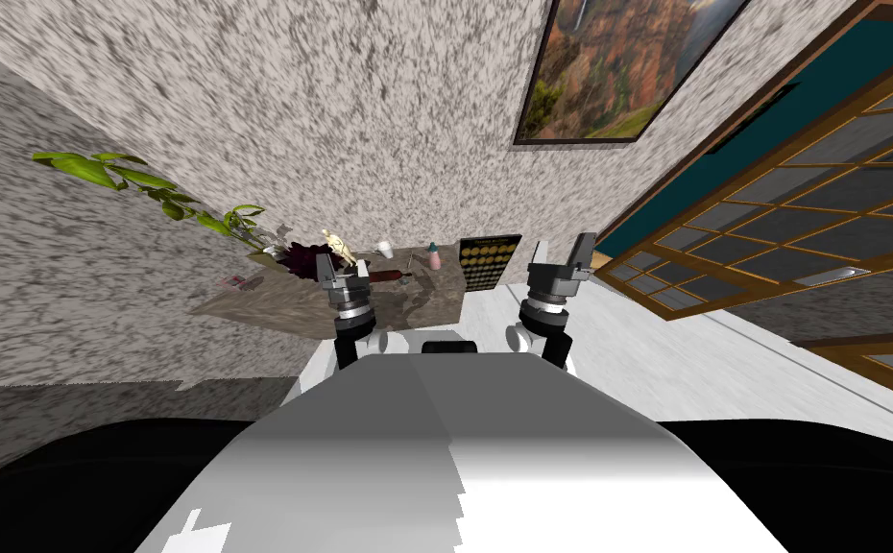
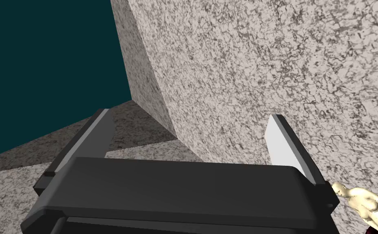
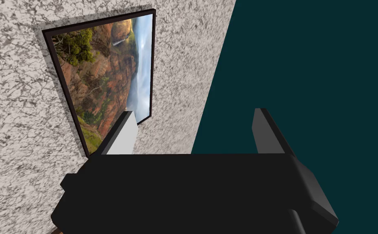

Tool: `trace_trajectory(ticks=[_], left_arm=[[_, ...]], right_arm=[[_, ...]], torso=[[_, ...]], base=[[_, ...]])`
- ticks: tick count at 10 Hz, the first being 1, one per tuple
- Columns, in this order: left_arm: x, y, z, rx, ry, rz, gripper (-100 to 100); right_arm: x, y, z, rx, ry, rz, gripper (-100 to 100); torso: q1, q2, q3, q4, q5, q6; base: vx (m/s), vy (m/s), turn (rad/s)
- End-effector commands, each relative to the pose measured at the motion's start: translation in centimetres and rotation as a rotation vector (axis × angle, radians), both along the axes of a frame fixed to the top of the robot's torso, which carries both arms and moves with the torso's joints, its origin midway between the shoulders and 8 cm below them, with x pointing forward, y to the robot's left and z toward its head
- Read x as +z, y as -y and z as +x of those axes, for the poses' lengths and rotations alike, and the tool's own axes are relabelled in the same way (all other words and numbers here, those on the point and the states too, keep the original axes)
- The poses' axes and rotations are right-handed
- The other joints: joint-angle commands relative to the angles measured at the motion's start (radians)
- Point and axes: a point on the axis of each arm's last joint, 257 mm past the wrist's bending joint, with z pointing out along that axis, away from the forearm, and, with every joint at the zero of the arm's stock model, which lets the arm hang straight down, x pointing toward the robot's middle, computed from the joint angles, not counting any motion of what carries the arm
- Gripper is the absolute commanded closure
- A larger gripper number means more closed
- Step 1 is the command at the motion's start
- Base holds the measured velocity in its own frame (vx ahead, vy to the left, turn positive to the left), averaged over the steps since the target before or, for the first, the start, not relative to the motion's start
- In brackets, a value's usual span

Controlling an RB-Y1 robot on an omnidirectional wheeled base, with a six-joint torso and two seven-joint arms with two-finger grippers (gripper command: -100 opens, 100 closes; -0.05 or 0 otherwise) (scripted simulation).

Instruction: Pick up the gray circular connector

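- Head view: the left gripper (image 1: 341,278) hangs at the brown stone-patterned table (image 1: 425,300) at 11 o'clock, just beside a pale figurine (image 1: 337,246). The right gripper (image 1: 562,257) is raised at 1 o'clock, off the table's end.
- Still on the head view: a white cylinder (image 1: 386,249), a pink bottle (image 1: 434,255) and a dark red flower (image 1: 305,259) crowd the tabletop. The gray circular connector is too small to pick out among them.
- Left wrist view: the left fingers stand wide apart with nothing between them, and the figurine sits close beside the gripper's body.
- Right wrist view: the right fingers are spread just as wide, holding nothing.
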Motion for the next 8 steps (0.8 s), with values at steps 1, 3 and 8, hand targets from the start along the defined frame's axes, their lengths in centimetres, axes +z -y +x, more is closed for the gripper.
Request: trace_trajectory(ticks=[1,3,8], left_arm=[[-0.3,0.4,0.6,-0.03,-0.02,0.015,-100],[-1.0,0.8,1.8,-0.079,-0.061,0.015,-100],[-3.8,1.3,5.4,-0.191,-0.185,-0.074,-100]], right_arm=[[0.0,0.0,0.0,0.0,0.0,0.0,0],[0.0,0.0,0.0,0.0,0.0,0.0,0],[0.0,0.0,0.0,0.0,0.0,0.0,0]], torso=[[0.0,0.0,0.0,0.0,0.0,0.0],[0.005,0.001,0.0,0.0,0.001,0.0],[0.016,0.001,0.001,0.0,0.004,0.0]], base=[[-0.005,0.03,-0.022],[-0.008,0.096,-0.053],[-0.025,0.192,-0.07]])
